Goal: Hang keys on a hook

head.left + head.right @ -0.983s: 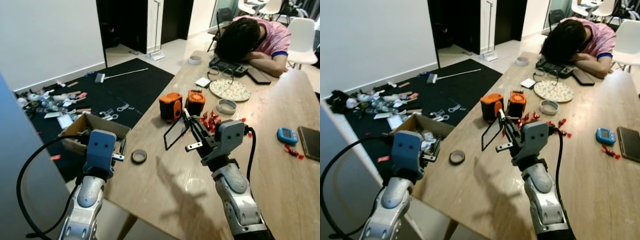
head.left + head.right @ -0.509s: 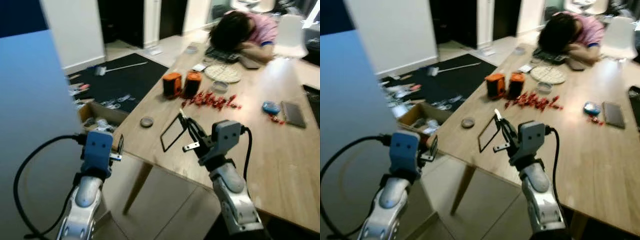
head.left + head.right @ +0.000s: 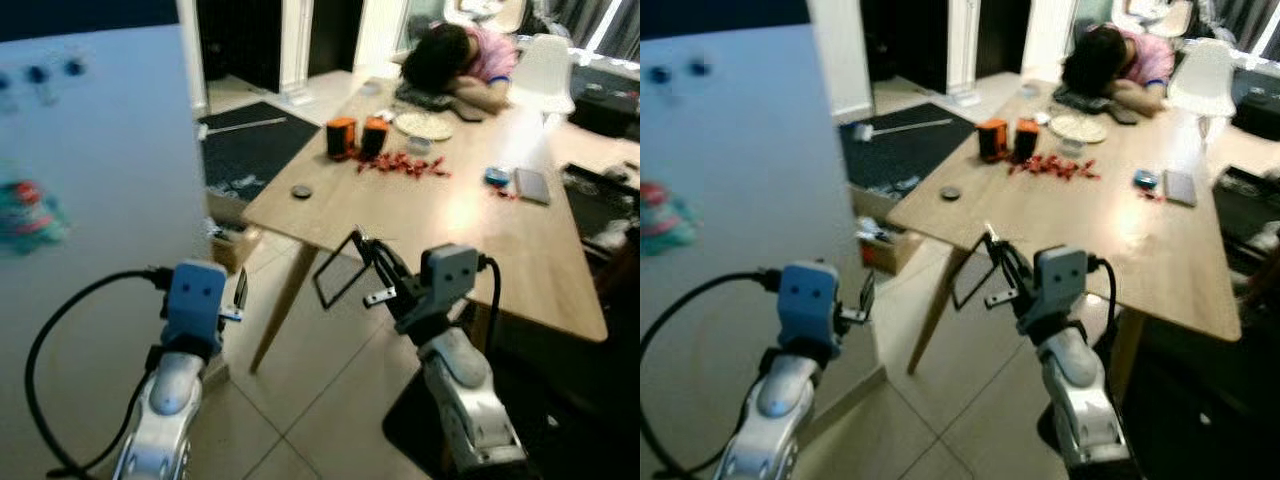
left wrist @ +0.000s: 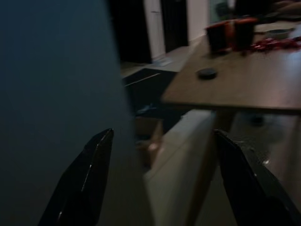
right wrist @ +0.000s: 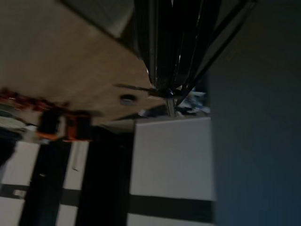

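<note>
My right gripper (image 3: 366, 247) is raised in front of me, shut on a key ring (image 5: 168, 92) with a black cord loop (image 3: 336, 280) and a small silver key (image 3: 379, 296) dangling below the fingers. To my left stands a blue panel (image 3: 90, 150) with small dark hooks (image 3: 36, 75) near its top and a colourful item (image 3: 24, 212) hanging lower down. The keys hang well to the right of the panel, apart from it. My left gripper (image 4: 160, 179) is open and empty, held low beside the panel.
A long wooden table (image 3: 470, 230) stands ahead with orange containers (image 3: 342, 135), red bits and a person (image 3: 450, 60) slumped at its far end. A cardboard box (image 3: 235, 243) sits by the table leg, a black mat (image 3: 250, 150) beyond. Tiled floor lies between me and the table.
The view has pulled back from the table and swung, so the blue panel with hooks now shows at left. The right gripper still holds the keys; the left arm keeps its pose.
</note>
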You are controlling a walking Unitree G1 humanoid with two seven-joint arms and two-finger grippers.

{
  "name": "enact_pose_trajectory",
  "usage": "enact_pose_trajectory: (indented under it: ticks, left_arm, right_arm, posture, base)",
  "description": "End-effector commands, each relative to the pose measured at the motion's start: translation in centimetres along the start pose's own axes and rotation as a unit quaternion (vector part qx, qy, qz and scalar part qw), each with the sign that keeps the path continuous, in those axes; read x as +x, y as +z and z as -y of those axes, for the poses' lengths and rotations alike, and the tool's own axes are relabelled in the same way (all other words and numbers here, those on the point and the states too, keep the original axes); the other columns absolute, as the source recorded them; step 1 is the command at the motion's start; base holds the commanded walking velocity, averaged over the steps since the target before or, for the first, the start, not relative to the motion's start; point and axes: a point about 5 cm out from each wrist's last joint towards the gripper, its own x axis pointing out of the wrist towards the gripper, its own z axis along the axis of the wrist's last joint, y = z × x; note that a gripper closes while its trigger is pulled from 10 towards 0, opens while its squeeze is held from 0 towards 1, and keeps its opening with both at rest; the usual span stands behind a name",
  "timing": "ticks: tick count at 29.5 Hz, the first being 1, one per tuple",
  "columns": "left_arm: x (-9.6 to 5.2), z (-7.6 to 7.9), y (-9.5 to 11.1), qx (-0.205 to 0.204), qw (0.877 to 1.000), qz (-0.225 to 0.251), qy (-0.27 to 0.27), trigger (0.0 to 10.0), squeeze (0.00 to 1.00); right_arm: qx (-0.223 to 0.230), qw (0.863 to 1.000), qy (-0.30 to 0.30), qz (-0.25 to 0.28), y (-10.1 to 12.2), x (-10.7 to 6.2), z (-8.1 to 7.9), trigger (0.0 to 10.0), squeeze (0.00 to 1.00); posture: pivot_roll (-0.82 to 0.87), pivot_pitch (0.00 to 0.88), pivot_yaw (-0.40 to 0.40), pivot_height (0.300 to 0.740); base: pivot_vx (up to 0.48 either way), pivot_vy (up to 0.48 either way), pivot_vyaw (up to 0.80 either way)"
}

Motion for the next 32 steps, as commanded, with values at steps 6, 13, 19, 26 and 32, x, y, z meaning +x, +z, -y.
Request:
enact_pose_trajectory:
  ticks: [6,13,19,26,32]
  left_arm:
    - [-0.06,0.47,-0.20,0.000,1.000,-0.006,-0.006,10.0,0.00]
    - [-0.15,0.41,-0.20,0.000,1.000,-0.006,-0.005,10.0,0.00]
    - [-0.13,0.39,-0.23,0.002,1.000,-0.007,-0.004,10.0,0.00]
    - [-0.14,0.45,-0.27,0.002,1.000,-0.008,-0.005,10.0,0.00]
    - [-0.13,0.50,-0.33,0.003,1.000,-0.010,-0.006,10.0,0.00]
  right_arm:
    - [-0.007,1.000,-0.008,-0.004,-0.20,-0.23,0.65,10.0,0.00]
    - [-0.005,1.000,-0.007,-0.003,-0.19,-0.15,0.58,10.0,0.00]
    - [-0.004,1.000,-0.005,-0.002,-0.21,-0.06,0.49,10.0,0.00]
    - [-0.004,1.000,-0.005,-0.002,-0.22,-0.09,0.55,10.0,0.00]
    - [-0.005,1.000,-0.005,-0.001,-0.18,-0.13,0.55,10.0,0.00]
  posture:
    - [0.13,0.090,-0.043,0.740]
    - [0.14,0.091,-0.045,0.740]
    - [0.14,0.090,-0.045,0.740]
    - [0.13,0.092,-0.043,0.740]
    - [0.13,0.092,-0.043,0.740]
  base:
    - [0.000,0.000,0.58]
    - [0.000,0.000,0.71]
    - [0.000,0.000,0.78]
    - [0.000,0.000,0.79]
    - [0.000,0.000,0.78]
